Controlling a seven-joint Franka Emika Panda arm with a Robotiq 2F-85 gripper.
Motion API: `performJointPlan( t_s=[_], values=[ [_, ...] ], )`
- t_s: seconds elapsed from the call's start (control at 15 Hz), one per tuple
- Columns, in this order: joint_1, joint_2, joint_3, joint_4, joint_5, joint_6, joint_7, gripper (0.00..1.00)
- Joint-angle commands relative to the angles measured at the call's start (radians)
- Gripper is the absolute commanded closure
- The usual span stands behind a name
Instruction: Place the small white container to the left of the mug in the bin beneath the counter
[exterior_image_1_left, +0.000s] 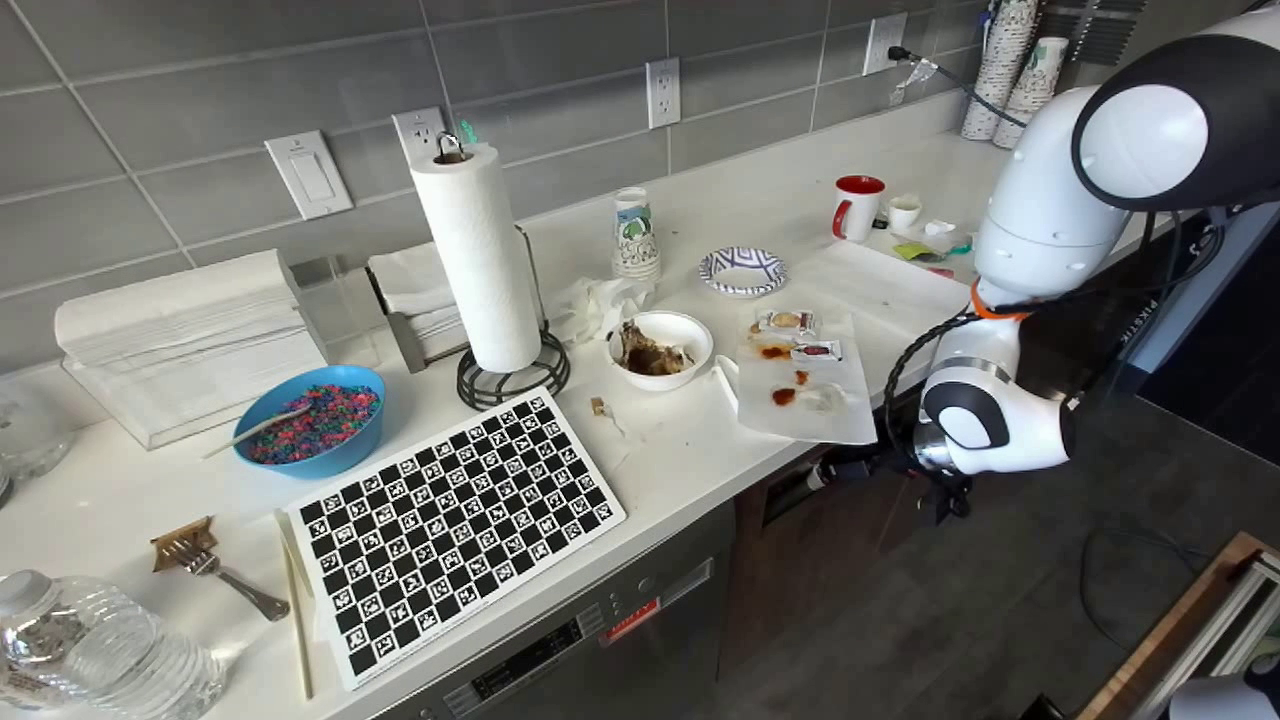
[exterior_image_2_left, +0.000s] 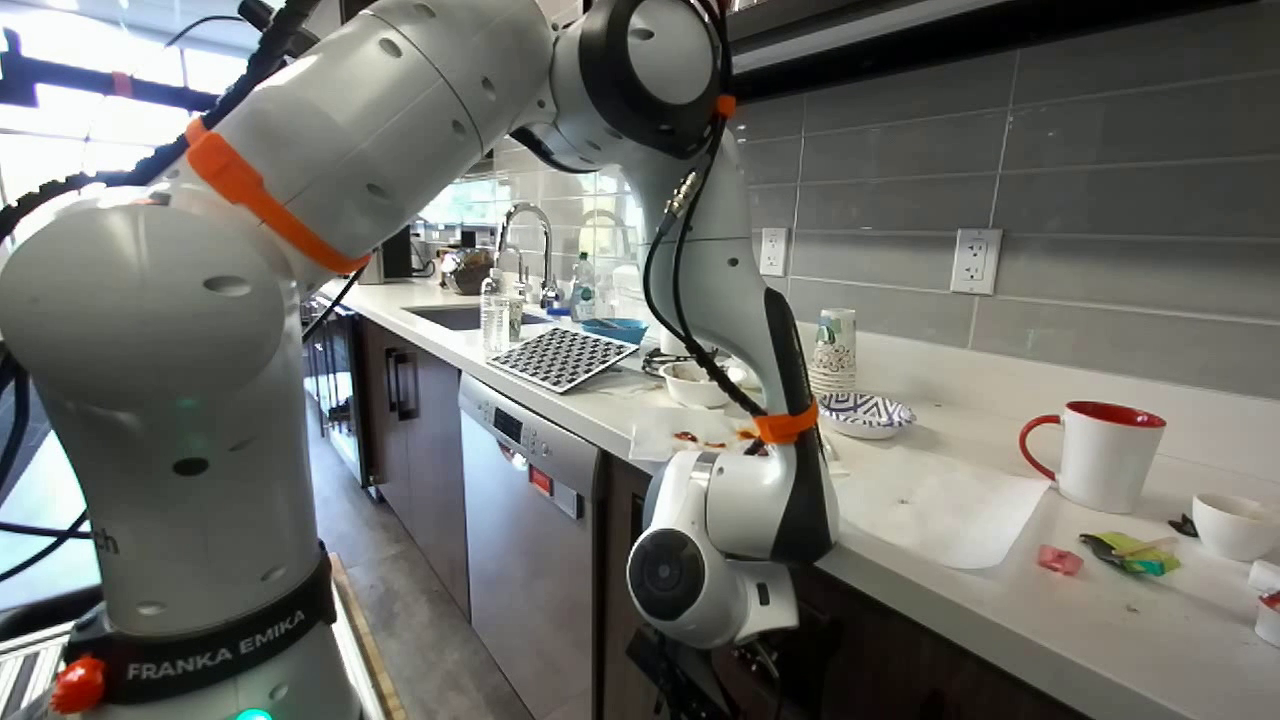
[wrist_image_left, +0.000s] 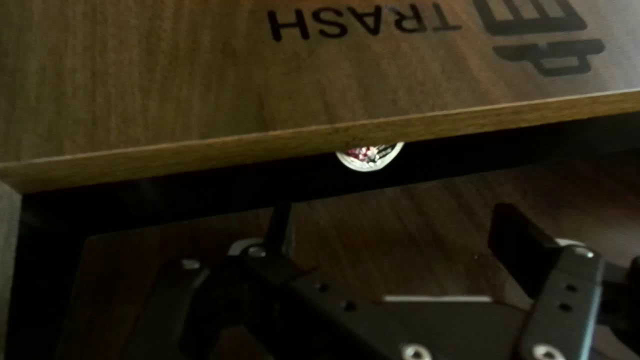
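My hand (wrist_image_left: 392, 212) hangs below the edge of the counter (exterior_image_1_left: 700, 450), its two fingers (wrist_image_left: 522, 247) spread wide with only air between them, so I have hold of nothing. In the wrist view I face a wooden panel (wrist_image_left: 175, 115) whose word TRASH stands upside down, and along its edge runs a dark slot (wrist_image_left: 160, 205). In that slot a round thing (wrist_image_left: 370, 159) shows in part, white at the rim with red and dark inside, and apart from my fingers; the panel hides the rest of it. I cannot tell whether it is the small white container of my task. Up on the counter the mug (exterior_image_2_left: 1105, 460) stands upright, white outside and red inside, and in both exterior views a white cup (exterior_image_2_left: 1235, 530) sits just to its right. A green wrapper (exterior_image_2_left: 1135, 557) and a pink scrap (exterior_image_2_left: 1060, 560) lie on the near side of the pair, and a sheet of white paper (exterior_image_2_left: 930, 510) spreads to the left. Farther left are a patterned bowl (exterior_image_1_left: 742, 275), a stained paper (exterior_image_1_left: 840, 425) with two packets (exterior_image_1_left: 817, 351) on it, and a white bowl (exterior_image_1_left: 665, 381) with something dark in it; the cup stack (exterior_image_1_left: 636, 250) stands upright on the far side, toward the wall (exterior_image_1_left: 560, 120). At the left in an exterior view, a checkered board (exterior_image_1_left: 460, 530) lies by the near edge, with a blue bowl (exterior_image_1_left: 345, 452) and an upright towel roll (exterior_image_1_left: 478, 265) on its far side.
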Motion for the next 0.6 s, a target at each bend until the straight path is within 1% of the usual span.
performJointPlan(
  t_s=[0.0, 0.07, 0.33, 0.47, 0.53],
  values=[
    [0.049, -0.012, -0.034, -0.026, -0.159, -0.027, 0.089, 0.00],
    [0.056, -0.019, -0.034, -0.035, -0.168, -0.009, 0.091, 0.00],
    [0.084, -0.034, -0.027, -0.048, -0.126, 0.008, 0.062, 0.00],
    [0.095, -0.041, -0.027, -0.066, -0.105, -0.007, 0.034, 0.00],
    [0.099, -0.070, -0.032, -0.103, -0.090, -0.028, 0.004, 0.00]
  ],
)
